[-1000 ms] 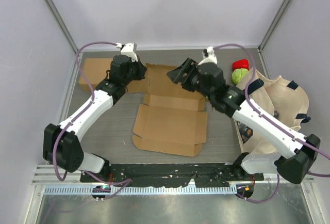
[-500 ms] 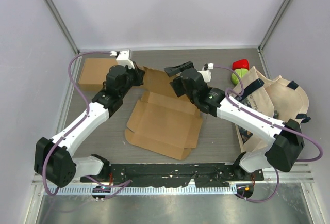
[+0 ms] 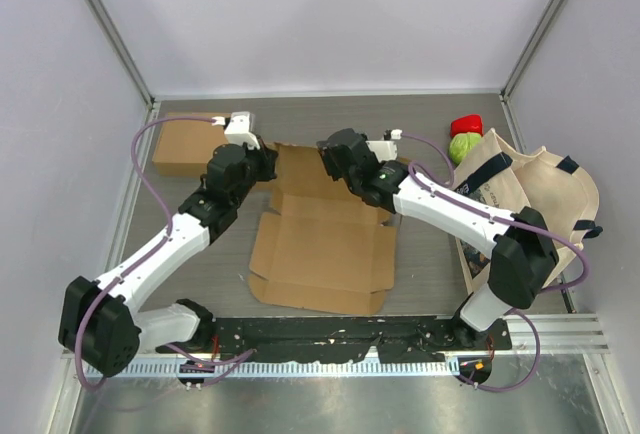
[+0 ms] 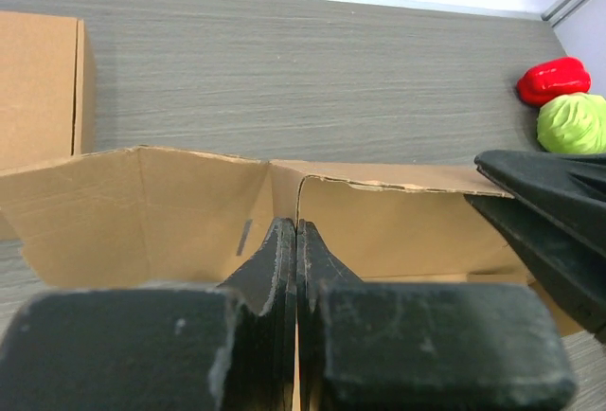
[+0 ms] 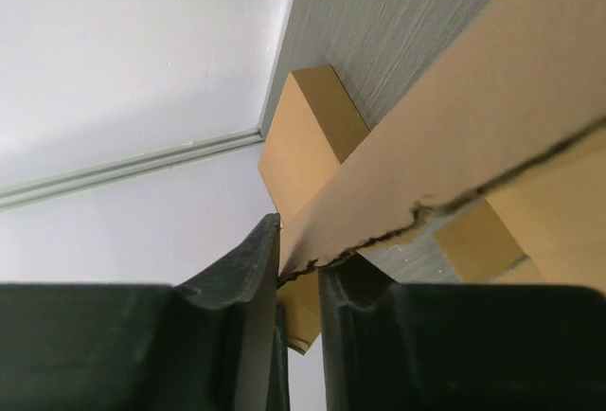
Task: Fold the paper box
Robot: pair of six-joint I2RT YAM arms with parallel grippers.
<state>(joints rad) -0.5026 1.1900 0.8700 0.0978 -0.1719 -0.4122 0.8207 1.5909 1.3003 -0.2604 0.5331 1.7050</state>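
Left pincer (image 4: 296,228) clamped tight on paper box (image 3: 325,249) rear wall, right pincer still closing on it.

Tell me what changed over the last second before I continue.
The right gripper swung left toward the centre and began closing on the raised back flap of the box. The box shifted a little. The left gripper stayed shut on that flap; the second box, red pepper and bag did not move.

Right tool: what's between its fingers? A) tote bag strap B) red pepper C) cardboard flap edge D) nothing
C: the right wrist view shows the torn edge of the cardboard flap running between the fingers of the right tool.
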